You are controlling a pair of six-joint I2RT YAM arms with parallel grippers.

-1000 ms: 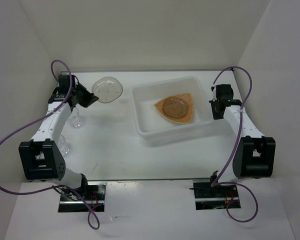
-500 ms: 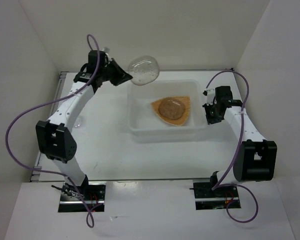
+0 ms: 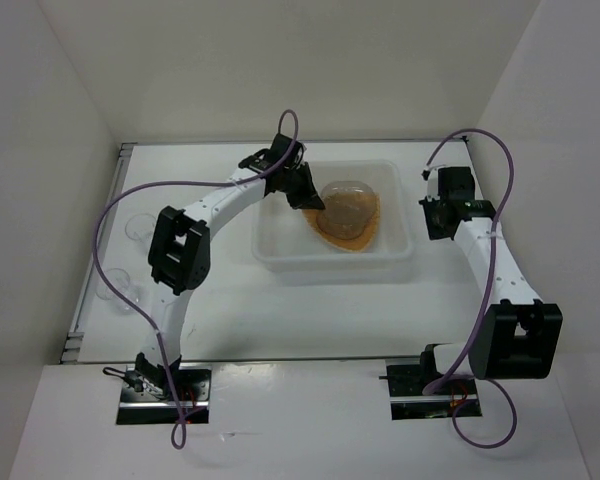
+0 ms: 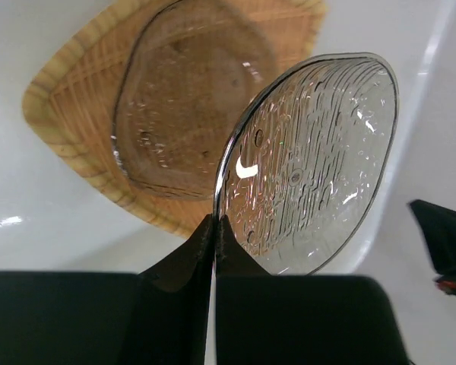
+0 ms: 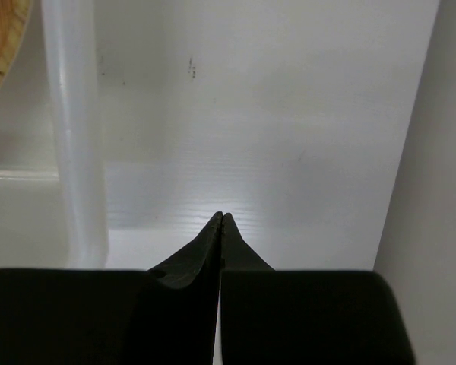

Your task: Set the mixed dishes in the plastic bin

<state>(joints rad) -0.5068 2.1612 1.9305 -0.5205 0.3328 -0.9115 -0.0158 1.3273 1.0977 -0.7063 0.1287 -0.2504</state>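
Observation:
My left gripper point(image 3: 308, 190) point(image 4: 214, 222) is shut on the rim of a small round saucer point(image 4: 311, 152) point(image 3: 346, 200), which it holds on edge inside the plastic bin point(image 3: 276, 245). Under it the orange ribbed plate point(image 4: 64, 114) point(image 3: 368, 232) lies flat on the bin floor, with a second saucer point(image 4: 186, 91) resting on it. Two clear glass cups point(image 3: 138, 228) point(image 3: 117, 287) stand on the table far to the left. My right gripper point(image 3: 440, 218) point(image 5: 222, 217) is shut and empty, just outside the bin's right wall point(image 5: 76, 152).
White walls close the table in at the back and on both sides. The right side wall point(image 5: 433, 190) is close to my right gripper. The left arm stretches across the bin's back left corner.
The left arm has swung from the table's back left to over the bin, carrying the saucer down toward the plate. The bin has been turned square, and the right gripper shifted slightly.

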